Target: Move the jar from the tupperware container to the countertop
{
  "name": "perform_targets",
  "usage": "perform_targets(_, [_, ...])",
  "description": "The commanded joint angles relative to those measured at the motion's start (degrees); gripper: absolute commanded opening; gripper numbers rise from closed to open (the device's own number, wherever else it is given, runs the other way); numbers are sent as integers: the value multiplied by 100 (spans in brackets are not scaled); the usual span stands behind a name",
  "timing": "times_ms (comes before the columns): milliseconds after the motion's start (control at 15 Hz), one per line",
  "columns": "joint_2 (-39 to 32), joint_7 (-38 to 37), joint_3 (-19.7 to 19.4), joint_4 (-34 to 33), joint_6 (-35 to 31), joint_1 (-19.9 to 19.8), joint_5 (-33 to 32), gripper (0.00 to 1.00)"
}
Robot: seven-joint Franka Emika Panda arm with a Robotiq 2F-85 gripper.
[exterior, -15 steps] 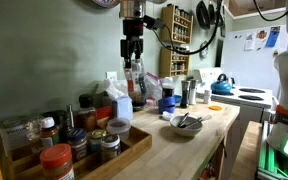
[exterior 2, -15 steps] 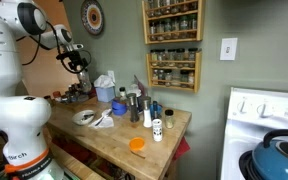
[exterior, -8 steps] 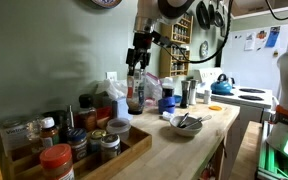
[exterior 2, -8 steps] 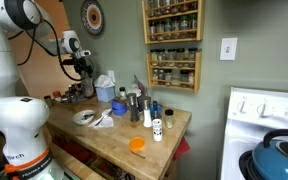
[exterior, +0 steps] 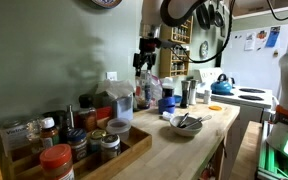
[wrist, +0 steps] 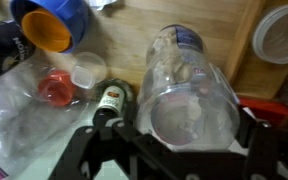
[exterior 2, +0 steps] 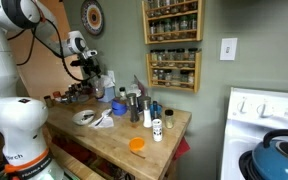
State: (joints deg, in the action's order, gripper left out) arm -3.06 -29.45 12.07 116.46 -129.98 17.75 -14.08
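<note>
My gripper (exterior: 144, 60) is shut on the tall clear jar (exterior: 144, 88) and holds it upright in the air above the cluttered back of the wooden countertop (exterior: 202, 135). The low clear tupperware container (exterior: 121, 102) stands to the left of the jar, apart from it. In the wrist view the jar (wrist: 189, 90) sits between the two dark fingers of the gripper (wrist: 179, 138), its bluish end pointing away. The gripper (exterior 2: 92, 70) and the jar (exterior 2: 96, 86) also show small in an exterior view.
A long wooden tray of spice jars (exterior: 79, 148) fills the near counter. A bowl with utensils (exterior: 184, 123), a blue cup (wrist: 49, 25), a dark bottle (wrist: 109, 100) and other bottles stand under and around the jar. A stove with a blue kettle (exterior: 221, 86) lies beyond.
The gripper has carried the jar sideways, away from above the tupperware container and towards the bottles and the stove end of the counter. The jaws stayed shut on it.
</note>
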Motion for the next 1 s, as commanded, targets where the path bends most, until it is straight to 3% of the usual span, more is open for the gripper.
perform_targets(0, [23,-640,-92,177,-10,-184,-449,62])
perform_targets(600, [-432,-1765,-178,109,-293,-179,-1048,62])
perform_targets(933, [-679,-1821,-182,108,-582,-186,-701,62])
